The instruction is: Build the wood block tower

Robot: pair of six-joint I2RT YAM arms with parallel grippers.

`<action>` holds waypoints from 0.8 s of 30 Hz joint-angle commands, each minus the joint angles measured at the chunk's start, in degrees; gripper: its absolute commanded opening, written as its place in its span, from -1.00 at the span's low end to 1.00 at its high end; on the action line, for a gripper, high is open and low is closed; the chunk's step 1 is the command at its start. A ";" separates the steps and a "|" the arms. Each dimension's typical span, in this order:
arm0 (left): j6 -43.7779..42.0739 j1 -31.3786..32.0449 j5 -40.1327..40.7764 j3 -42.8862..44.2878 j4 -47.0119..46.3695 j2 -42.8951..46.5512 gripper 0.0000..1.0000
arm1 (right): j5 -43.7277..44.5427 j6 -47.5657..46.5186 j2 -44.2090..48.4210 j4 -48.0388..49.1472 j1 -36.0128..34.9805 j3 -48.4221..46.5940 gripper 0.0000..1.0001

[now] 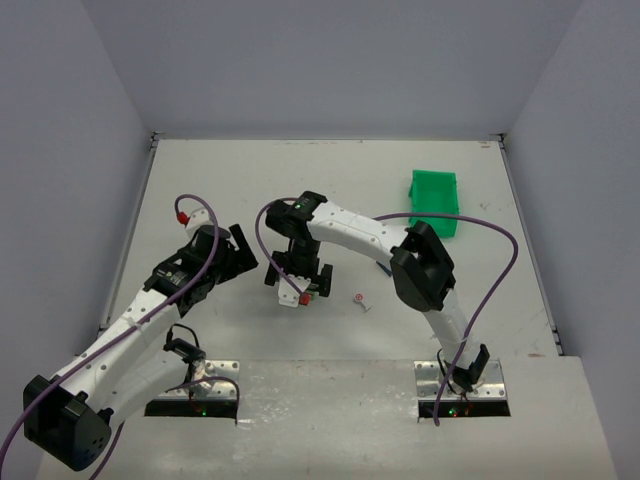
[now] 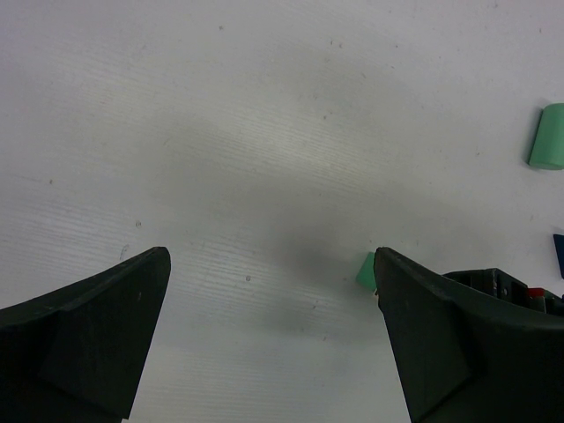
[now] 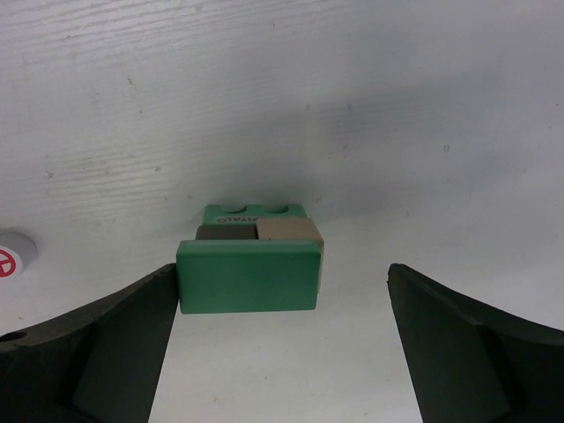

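Now, left pincer [image 2: 271, 253] released beside two green blocks [image 2: 550, 137], right pincer [image 3: 282, 269] released around one tower [image 3: 247, 280].

The left claw [image 2: 271, 256] hangs over the white counter [image 2: 264, 115], its two dark fingers [image 2: 88, 335] spread wide with only bare surface between them. Just beside the tip of the claw's right-hand finger, a light green block [image 2: 366, 269] peeks out, mostly hidden by that finger. Farther from the claw, at the frame's right edge, lies a second light green block [image 2: 548, 137] with rounded corners. Nearer the claw, on that same edge, a sliver of a dark blue piece [image 2: 559, 256] shows, too cropped to tell its shape.
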State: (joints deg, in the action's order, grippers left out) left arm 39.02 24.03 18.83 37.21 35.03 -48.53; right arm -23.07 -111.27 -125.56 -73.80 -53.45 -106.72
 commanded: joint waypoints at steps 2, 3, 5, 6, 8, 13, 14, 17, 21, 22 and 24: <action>-0.66 0.62 -0.11 1.37 -1.81 0.68 1.00 | -1.37 -0.30 2.16 0.94 -0.43 -0.55 0.97; -0.67 0.58 -0.11 1.40 -1.84 0.63 1.00 | -1.25 -0.17 2.16 1.09 -0.43 -0.48 0.97; -0.61 0.64 -0.11 1.39 -1.83 0.63 1.00 | -0.99 0.03 2.16 1.33 -0.43 -0.36 0.97; -0.61 0.67 -0.11 1.37 -1.86 0.63 1.00 | -0.88 0.14 2.16 1.48 -0.48 -0.28 0.97; -0.61 0.67 -0.20 1.37 -1.84 0.72 1.00 | -0.44 0.42 2.25 1.83 -0.46 -0.14 0.97; -0.53 0.67 -0.34 1.46 -1.81 1.13 1.00 | 0.12 1.03 2.86 1.01 -0.51 0.02 0.97; -0.48 0.67 -0.34 1.46 -1.79 1.28 1.00 | 0.18 1.11 3.12 0.39 -0.50 0.03 0.97; -0.17 0.67 -0.02 1.46 -1.81 1.60 1.00 | -0.10 1.78 4.09 -0.52 -0.48 0.37 0.97; 0.41 0.62 -0.25 0.97 -2.03 2.00 1.00 | 0.21 3.81 5.79 -0.34 -0.47 2.46 0.97; 0.57 0.58 -0.37 0.80 -2.07 2.08 1.00 | 0.21 4.35 6.47 -0.29 -0.47 3.14 0.97; 0.71 0.58 -0.23 0.43 -2.86 2.27 1.00 | -0.16 5.14 8.03 -0.01 -0.47 4.75 0.97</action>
State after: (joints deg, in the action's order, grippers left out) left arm 39.21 24.03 18.68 37.19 34.95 -47.47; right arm -22.53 -107.64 -123.03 -73.30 -53.49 -104.26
